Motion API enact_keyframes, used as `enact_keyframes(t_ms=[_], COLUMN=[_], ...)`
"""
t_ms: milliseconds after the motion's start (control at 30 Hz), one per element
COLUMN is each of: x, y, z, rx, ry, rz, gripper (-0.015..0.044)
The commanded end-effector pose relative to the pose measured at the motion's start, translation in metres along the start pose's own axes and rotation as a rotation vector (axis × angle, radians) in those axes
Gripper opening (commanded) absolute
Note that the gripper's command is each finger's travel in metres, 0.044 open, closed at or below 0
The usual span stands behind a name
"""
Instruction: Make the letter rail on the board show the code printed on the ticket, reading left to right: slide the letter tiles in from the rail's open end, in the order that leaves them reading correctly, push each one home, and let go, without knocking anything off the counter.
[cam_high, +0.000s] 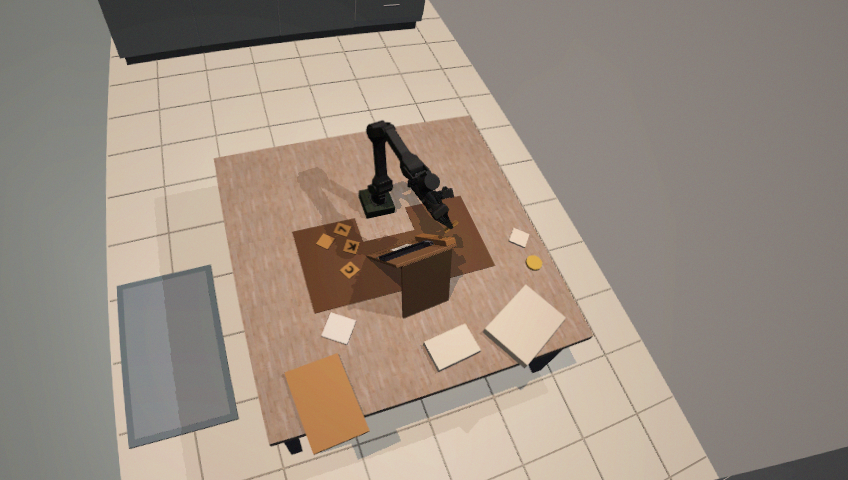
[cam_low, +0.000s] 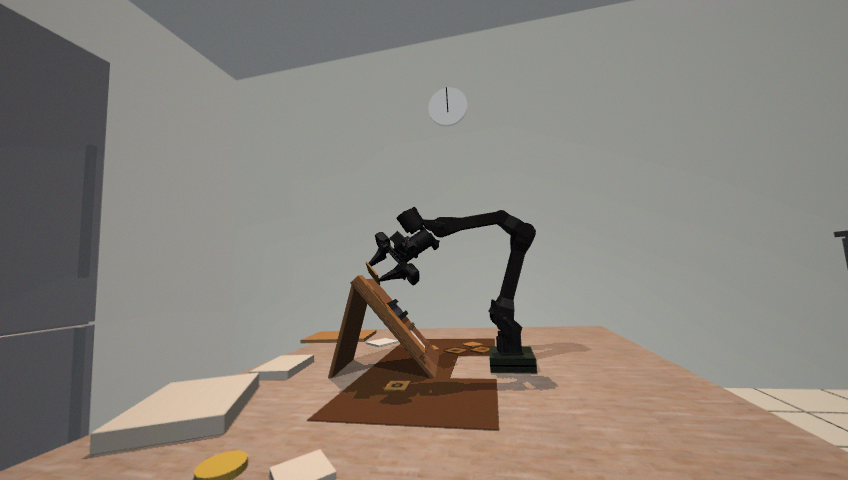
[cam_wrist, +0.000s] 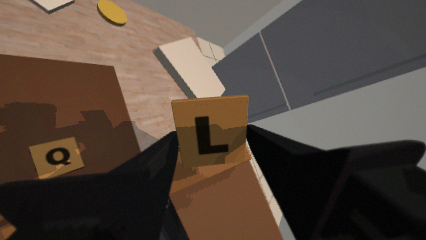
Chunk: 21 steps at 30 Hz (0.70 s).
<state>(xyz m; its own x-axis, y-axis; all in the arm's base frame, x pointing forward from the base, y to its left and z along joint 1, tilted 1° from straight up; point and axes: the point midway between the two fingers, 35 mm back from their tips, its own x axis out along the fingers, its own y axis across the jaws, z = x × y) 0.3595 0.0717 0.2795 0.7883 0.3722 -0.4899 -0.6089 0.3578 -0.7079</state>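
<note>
Black, tapered jaws (cam_high: 450, 226) (cam_low: 374, 272) are clamped on your square wooden tile marked "L" (cam_low: 372, 272) (cam_wrist: 212, 131), near the brown wooden board's (cam_high: 426, 287) (cam_low: 389, 324) upper edge. Your wrist view reads "Q" on a square wooden tile (cam_low: 396, 386) (cam_wrist: 57, 156) below the jaws; the top view instead shows "K" (cam_high: 351, 246) well apart from them.

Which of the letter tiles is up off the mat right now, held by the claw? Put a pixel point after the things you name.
The L tile (cam_low: 372, 271) (cam_wrist: 212, 135), pinched between the claw's (cam_low: 374, 272) (cam_wrist: 212, 131) fingers; the Q tile (cam_low: 396, 386) (cam_wrist: 57, 157) lies flat on the brown mat (cam_high: 333, 291) (cam_low: 458, 410) (cam_wrist: 75, 85).
</note>
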Motion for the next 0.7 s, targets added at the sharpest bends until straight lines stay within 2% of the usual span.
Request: enact_keyframes(t_ms=[0, 667], x=[-0.007, -0.032], y=[-0.016, -0.042], z=[-0.019, -0.131], rx=[0.041, 0.359], ry=[0.038, 0.204], rz=[-0.045, -0.125], gripper=[0.0, 0.0])
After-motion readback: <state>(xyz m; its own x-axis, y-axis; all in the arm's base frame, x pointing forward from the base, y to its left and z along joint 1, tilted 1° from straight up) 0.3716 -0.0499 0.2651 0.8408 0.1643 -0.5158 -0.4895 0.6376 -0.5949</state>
